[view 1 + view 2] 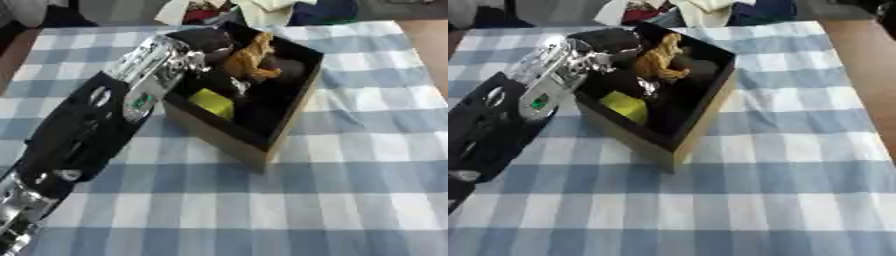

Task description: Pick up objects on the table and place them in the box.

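Note:
An open cardboard box [223, 140] with a dark inside stands on the blue-and-white checked cloth at the upper middle. My left arm comes in from the lower left, and my left hand [208, 41] is over the box's far left corner. Just to the right of the hand, an orange-brown toy [252, 59] stands above the rim inside the box. A yellow-green object [213, 103] lies in the box near its front wall, below the hand. Other dark shapes in the box are unclear. My right hand shows in neither view.
The checked cloth [350, 190] covers the table in front of and to the right of the box. Brown tabletop [868, 75] shows past the cloth's right edge. A heap of white, red and dark blue things [254, 10] lies beyond the far edge.

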You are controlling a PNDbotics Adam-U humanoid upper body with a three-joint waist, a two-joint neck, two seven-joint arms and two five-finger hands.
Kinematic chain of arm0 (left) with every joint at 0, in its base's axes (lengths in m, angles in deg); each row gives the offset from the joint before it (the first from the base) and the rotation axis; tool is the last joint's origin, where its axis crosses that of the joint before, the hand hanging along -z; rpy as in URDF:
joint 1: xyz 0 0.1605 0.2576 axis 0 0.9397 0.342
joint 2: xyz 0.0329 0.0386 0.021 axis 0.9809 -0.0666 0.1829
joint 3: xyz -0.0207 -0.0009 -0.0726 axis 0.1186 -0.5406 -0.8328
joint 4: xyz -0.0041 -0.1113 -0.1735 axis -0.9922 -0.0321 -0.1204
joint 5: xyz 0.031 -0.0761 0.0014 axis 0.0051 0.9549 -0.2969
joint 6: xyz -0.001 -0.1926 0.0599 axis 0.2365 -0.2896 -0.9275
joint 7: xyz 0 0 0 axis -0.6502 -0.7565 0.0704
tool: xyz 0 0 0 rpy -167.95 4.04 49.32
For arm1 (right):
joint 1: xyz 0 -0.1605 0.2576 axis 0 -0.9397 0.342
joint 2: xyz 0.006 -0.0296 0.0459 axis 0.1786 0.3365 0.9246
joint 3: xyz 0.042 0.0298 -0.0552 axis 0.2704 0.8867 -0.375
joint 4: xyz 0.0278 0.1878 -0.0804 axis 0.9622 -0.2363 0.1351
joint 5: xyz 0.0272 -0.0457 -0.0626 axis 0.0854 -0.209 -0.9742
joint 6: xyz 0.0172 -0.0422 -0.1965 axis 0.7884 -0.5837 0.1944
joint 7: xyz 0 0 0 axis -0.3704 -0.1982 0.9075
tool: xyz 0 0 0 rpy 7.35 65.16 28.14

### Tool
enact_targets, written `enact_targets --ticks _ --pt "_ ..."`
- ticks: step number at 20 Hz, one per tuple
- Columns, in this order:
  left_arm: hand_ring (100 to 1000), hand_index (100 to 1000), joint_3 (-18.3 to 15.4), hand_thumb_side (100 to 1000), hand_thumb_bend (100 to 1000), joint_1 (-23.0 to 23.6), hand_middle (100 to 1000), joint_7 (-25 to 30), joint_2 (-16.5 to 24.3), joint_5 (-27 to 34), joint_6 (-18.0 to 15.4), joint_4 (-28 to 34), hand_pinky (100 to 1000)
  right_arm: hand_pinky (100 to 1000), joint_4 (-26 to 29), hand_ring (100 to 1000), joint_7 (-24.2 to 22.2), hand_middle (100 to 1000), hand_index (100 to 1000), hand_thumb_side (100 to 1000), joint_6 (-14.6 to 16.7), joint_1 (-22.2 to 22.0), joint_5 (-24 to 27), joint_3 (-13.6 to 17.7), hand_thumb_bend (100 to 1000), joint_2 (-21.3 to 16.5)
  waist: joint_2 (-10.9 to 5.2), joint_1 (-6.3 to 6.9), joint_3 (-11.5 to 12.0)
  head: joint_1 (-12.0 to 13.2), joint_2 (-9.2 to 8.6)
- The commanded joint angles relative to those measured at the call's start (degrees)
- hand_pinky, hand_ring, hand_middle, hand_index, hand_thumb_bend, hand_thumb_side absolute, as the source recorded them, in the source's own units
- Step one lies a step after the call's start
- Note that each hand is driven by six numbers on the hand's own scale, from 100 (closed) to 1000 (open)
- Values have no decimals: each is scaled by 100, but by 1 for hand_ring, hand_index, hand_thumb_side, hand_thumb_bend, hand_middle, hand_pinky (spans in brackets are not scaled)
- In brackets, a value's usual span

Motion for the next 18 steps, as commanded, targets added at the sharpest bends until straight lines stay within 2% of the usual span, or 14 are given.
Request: enact_targets --ticks 1,3,6,9,14,18 --pt "779 927 -40 946 258 -72 753 -3 44 -197 -48 18 663 1000 119 961 -7 679 903 755 -9 68 37 6 100 -38 -132 -14 -7 -2 -65" --pt "806 953 -41 986 341 -58 780 21 42 -308 -74 -4 677 1000 123 961 -4 679 903 753 -13 68 44 9 100 -34 -134 -18 -11 -2 -69" --pt "838 972 -33 981 390 -32 809 78 26 -409 -127 -41 691 1000 128 962 -1 678 903 753 -17 76 53 8 100 -26 -127 -26 -20 -1 -88" --pt "857 996 -26 944 357 -8 844 180 -13 -431 -213 -119 705 1000 133 961 -1 677 902 754 -19 91 61 7 100 -14 -113 -36 -36 11 -103" --pt "865 1000 -66 986 365 -22 850 310 -47 -339 -268 -196 712 1000 130 961 -4 676 902 756 -18 100 64 8 100 -17 -94 -42 -40 7 -107" --pt "867 1000 -58 1000 323 -10 850 268 -65 -343 -242 -179 713 1000 129 962 -10 676 902 755 -23 105 64 8 100 -8 -89 -45 -44 4 -108"
